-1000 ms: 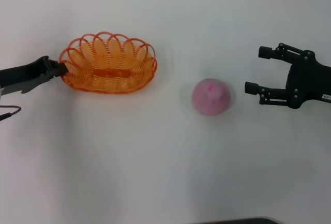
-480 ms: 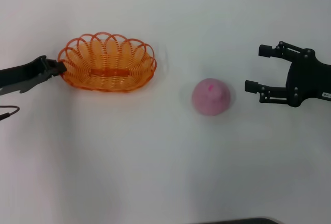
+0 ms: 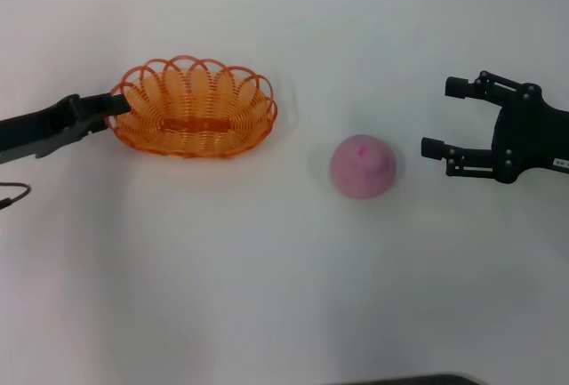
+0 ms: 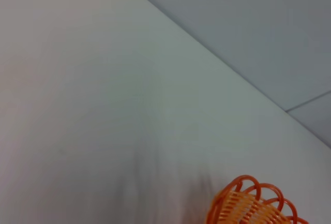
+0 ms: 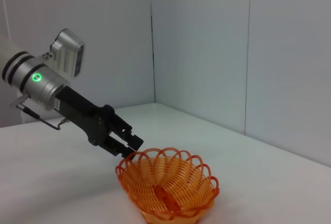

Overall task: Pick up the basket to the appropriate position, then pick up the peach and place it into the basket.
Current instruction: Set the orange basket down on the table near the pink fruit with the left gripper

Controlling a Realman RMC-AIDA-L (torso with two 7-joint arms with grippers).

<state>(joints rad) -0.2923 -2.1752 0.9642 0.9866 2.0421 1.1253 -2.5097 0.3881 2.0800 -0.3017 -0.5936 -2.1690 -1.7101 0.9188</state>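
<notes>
The orange wire basket (image 3: 196, 118) sits at the left of the white table. My left gripper (image 3: 120, 105) is opening at the rim at its left end; the right wrist view shows the left gripper (image 5: 132, 144) at the rim of the basket (image 5: 168, 190). Part of the basket also shows in the left wrist view (image 4: 253, 206). The pink peach (image 3: 363, 166) lies on the table to the right of the basket, apart from it. My right gripper (image 3: 437, 118) is open and empty just right of the peach.
The white table (image 3: 267, 296) stretches in front of the basket and the peach. A grey wall (image 5: 207, 43) stands behind the table.
My left gripper has moved a little to the right and has begun to open, letting go of the basket's rim. The peach and the right gripper have not moved.
</notes>
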